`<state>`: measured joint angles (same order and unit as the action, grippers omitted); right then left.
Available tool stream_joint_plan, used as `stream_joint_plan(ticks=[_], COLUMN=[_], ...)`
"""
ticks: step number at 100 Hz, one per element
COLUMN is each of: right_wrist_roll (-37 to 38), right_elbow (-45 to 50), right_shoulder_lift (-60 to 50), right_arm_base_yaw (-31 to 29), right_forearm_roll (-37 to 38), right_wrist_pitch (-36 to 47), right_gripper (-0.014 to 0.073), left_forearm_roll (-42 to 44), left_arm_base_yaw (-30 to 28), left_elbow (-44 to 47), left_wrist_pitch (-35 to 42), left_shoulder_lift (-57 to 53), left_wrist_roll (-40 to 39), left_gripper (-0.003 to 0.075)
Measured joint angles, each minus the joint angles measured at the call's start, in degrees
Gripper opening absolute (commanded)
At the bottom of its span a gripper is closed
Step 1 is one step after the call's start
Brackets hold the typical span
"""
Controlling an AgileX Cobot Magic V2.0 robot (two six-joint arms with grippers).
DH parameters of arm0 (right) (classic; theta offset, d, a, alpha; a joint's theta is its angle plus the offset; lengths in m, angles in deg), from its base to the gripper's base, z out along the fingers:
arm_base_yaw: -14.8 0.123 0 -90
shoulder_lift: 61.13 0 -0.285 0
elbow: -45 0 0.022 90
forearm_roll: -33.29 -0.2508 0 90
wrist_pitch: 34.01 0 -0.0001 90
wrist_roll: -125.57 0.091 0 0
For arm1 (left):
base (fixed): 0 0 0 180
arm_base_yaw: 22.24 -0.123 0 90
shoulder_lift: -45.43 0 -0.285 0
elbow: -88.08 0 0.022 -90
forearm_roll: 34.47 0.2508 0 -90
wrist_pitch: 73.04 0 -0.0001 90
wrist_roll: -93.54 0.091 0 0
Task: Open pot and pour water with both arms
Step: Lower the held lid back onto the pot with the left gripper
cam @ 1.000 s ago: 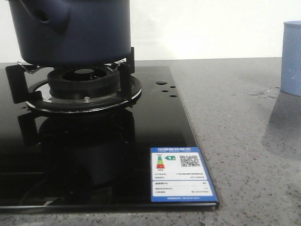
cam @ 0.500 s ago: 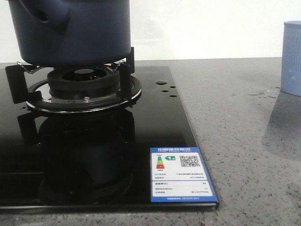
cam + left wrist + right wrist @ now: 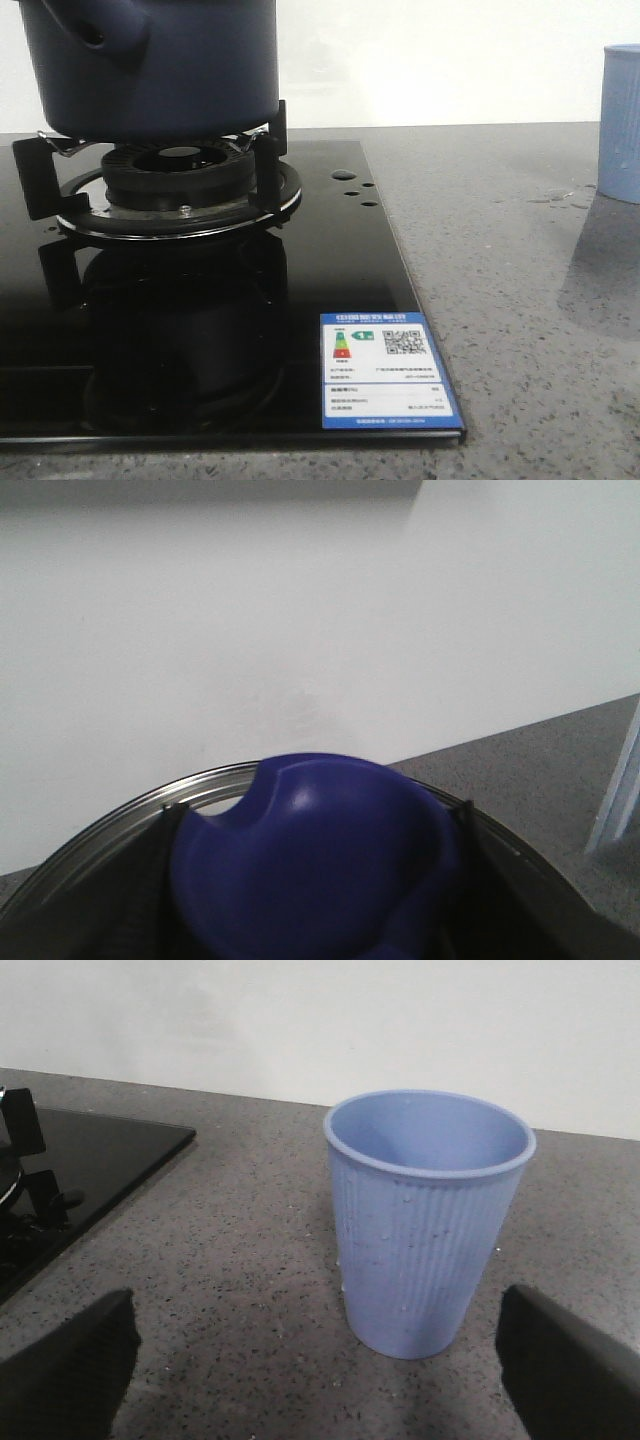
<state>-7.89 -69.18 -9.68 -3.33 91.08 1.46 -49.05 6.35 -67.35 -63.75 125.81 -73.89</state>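
Observation:
The dark navy pot [image 3: 170, 70] stands on the burner grate [image 3: 265, 160] at the far left, its stubby handle, with a hole in its end, facing forward; its top is cut off by the front view. In the left wrist view my left gripper [image 3: 315, 880] is shut on a blue lid knob [image 3: 320, 850], with the lid's metal rim [image 3: 120, 815] curving behind it. Whether the lid rests on the pot cannot be told. My right gripper [image 3: 320, 1375] is open low over the counter, its dark fingers [image 3: 70, 1375] wide apart, short of a pale blue ribbed cup [image 3: 425, 1230].
A black glass hob [image 3: 330, 260] with a blue-edged label [image 3: 385, 370] covers the left half of the grey speckled counter [image 3: 500, 300]. The cup [image 3: 622, 120] stands at the right edge, water drops [image 3: 560, 195] beside it. A white wall runs behind.

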Motion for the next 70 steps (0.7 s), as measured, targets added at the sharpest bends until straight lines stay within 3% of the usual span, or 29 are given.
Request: stream_joint_plan(ticks=[70], right_wrist_roll=[0.0], right_elbow=[0.0], right_shoulder_lift=[0.0], right_arm_base_yaw=[0.0], right_forearm_roll=[0.0], right_wrist_pitch=[0.0], right_gripper=[0.0659], left_forearm_roll=[0.0], left_arm_base_yaw=[0.1], left_elbow=[0.0], left_wrist_pitch=[-1.3], left_shoulder_lift=[2.0], left_wrist_roll=[-0.2], left_gripper=[0.0369])
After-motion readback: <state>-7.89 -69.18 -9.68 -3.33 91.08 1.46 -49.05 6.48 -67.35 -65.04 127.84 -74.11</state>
